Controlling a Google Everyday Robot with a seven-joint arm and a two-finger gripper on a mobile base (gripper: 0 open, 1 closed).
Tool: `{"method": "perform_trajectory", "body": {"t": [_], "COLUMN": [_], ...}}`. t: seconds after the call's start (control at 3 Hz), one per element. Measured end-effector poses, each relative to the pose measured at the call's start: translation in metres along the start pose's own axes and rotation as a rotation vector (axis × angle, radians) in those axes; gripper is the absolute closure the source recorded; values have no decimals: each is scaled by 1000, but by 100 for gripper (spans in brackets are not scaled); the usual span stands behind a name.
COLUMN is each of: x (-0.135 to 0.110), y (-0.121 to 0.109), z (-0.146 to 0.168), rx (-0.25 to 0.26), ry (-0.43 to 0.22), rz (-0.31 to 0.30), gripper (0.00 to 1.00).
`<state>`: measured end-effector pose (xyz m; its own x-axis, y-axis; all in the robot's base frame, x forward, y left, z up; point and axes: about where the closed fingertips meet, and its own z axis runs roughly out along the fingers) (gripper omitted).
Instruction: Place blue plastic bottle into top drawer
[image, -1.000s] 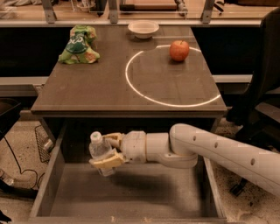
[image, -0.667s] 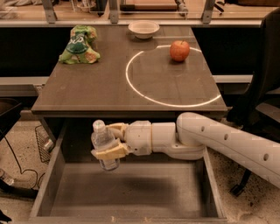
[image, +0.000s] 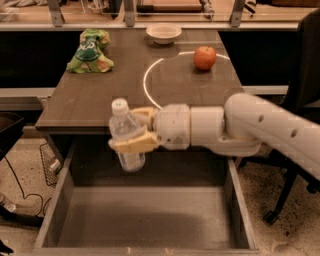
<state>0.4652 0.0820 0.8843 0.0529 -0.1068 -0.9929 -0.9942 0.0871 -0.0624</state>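
My gripper (image: 136, 131) is shut on the blue plastic bottle (image: 125, 135), a small clear bottle with a white cap. It holds the bottle upright, near the desk's front edge and above the back left part of the open top drawer (image: 145, 220). The arm reaches in from the right. The drawer is wide and shallow, with a bare scuffed grey bottom and nothing in it. The bottle's base hangs clear above the drawer floor.
On the desk top (image: 100, 95) lie a green snack bag (image: 91, 51) at the back left, a white bowl (image: 163, 33) at the back middle and a red apple (image: 205, 57) at the back right. A white circle (image: 150, 85) is marked on the desk. A wire basket (image: 50, 165) stands on the floor at left.
My gripper has lifted the bottle from down inside the drawer to the level of the desk's front edge and moved it slightly right. The bottle stays upright in the grip.
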Motion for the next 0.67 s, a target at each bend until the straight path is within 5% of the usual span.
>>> {"method": "perform_trajectory", "body": {"t": [0.33,0.67], "x": [-73,-117], "y": [-26,-43], "z": [-6,-1], "rx": [47,74], "ry": [9,44], "rz": [-62,-108], "gripper": [100,100]}}
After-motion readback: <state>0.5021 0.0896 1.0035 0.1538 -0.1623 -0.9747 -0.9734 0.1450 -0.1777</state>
